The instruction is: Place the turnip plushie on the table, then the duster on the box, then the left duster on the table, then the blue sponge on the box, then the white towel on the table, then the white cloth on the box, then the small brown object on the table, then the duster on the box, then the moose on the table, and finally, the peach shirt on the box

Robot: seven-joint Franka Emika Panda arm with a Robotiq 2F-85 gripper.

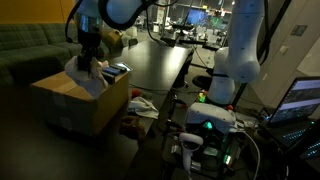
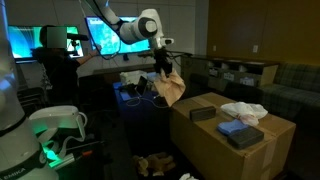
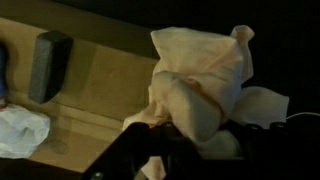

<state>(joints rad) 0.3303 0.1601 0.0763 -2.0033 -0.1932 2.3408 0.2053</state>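
Note:
My gripper (image 2: 163, 70) is shut on the peach shirt (image 2: 172, 88), which hangs bunched just off the cardboard box's (image 2: 205, 140) near edge, over the dark table side. In the wrist view the peach shirt (image 3: 205, 70) fills the middle, clamped between my dark fingers (image 3: 195, 138). On the box top lie two dark rectangular dusters (image 2: 203, 113), a blue sponge (image 2: 240, 132) and a white cloth (image 2: 243, 110). The wrist view shows one duster (image 3: 48, 62) and the white cloth (image 3: 20, 130). In an exterior view my gripper (image 1: 90, 50) hovers over the box (image 1: 75, 105).
A long dark table (image 1: 160, 60) runs behind the box with a brownish plush (image 1: 118, 38) on it. Loose items lie on the table by the box (image 1: 135, 105). A sofa (image 2: 270, 80) and lit monitors (image 2: 30, 40) stand around.

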